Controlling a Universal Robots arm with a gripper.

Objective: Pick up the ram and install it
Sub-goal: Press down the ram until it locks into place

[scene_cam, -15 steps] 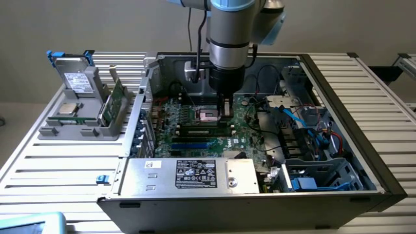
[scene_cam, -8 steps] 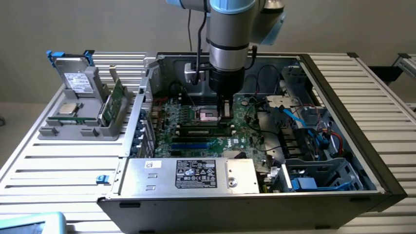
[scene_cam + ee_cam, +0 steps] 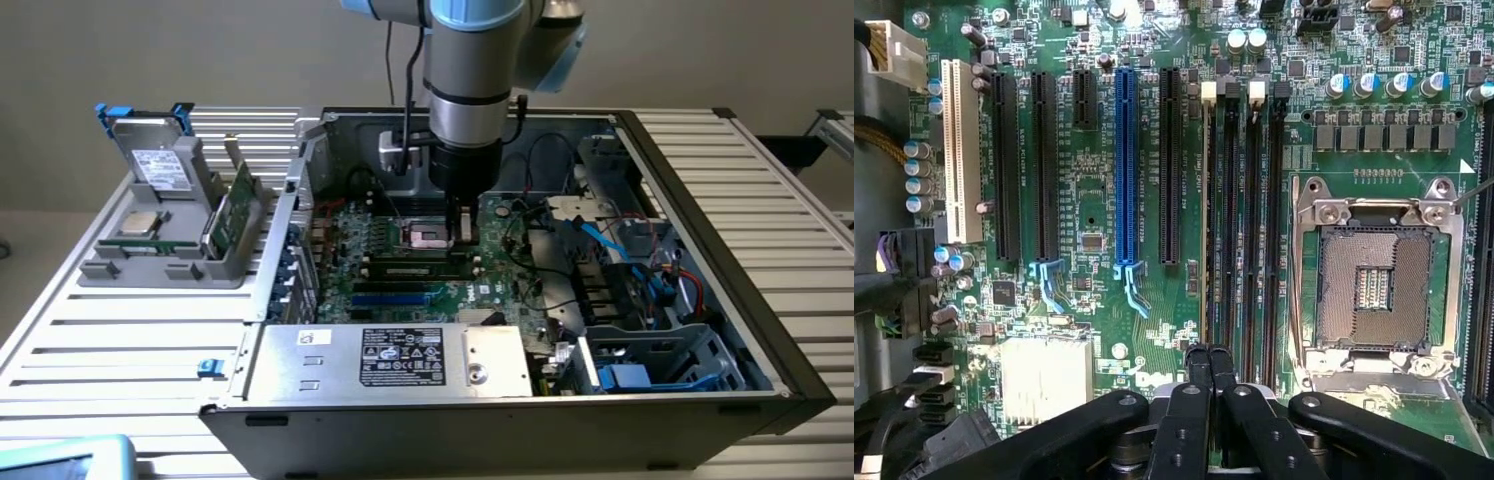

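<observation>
Ram [image 3: 1205, 220] in slot, end beneath shut claw [image 3: 1210, 358].

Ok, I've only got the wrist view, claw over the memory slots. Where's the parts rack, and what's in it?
Observer: The gray rack sits on the slatted table, outside the computer case, at the exterior view's left.
Operator: What's in it?
Observer: A drive at the back, and a green circuit card standing on edge.
Operator: How's my approach?
Observer: The arm stands upright, with the claw down beside the CPU socket.
</observation>
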